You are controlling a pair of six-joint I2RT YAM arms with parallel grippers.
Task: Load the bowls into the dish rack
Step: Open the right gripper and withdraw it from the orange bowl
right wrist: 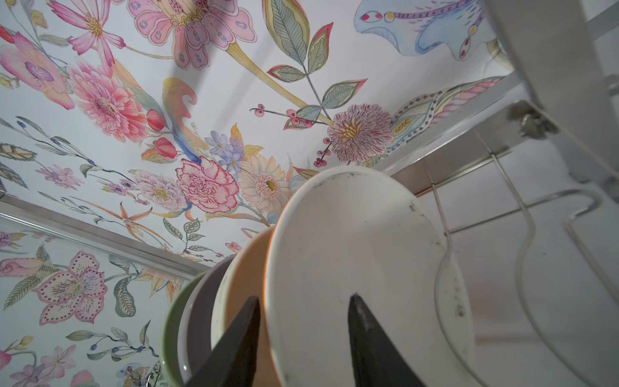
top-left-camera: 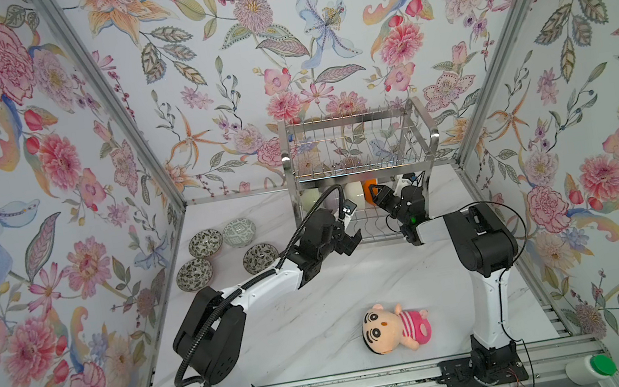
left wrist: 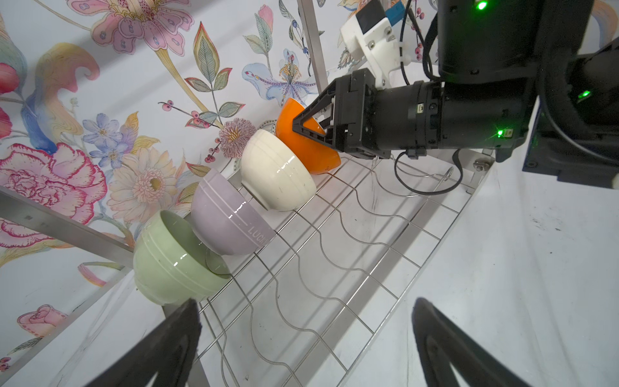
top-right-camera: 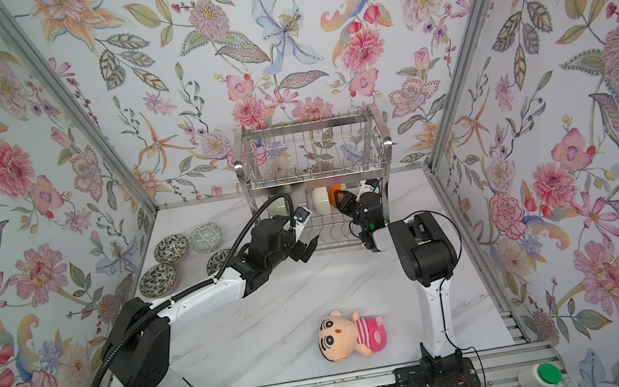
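The dish rack (top-left-camera: 358, 140) stands at the back of the table. On its lower wire shelf (left wrist: 335, 241) several plain bowls lean in a row: green (left wrist: 170, 261), lavender (left wrist: 224, 217), cream (left wrist: 274, 174), orange (left wrist: 315, 157). My right gripper (right wrist: 303, 298) is open, its jaws straddling the orange bowl's rim; one finger is over the white inside (right wrist: 351, 234), the other outside, with a gap. My left gripper (left wrist: 306, 303) hangs open and empty over the shelf's front, in front of the lavender and cream bowls. Several patterned bowls (top-left-camera: 205, 243) sit upright on the table left of the rack.
A plush doll (top-left-camera: 394, 326) in a pink striped shirt lies on the table near the front, between the two arm bases. The rack's upper tier (top-right-camera: 313, 147) overhangs the bowls. Metal posts and floral walls close in the sides and back.
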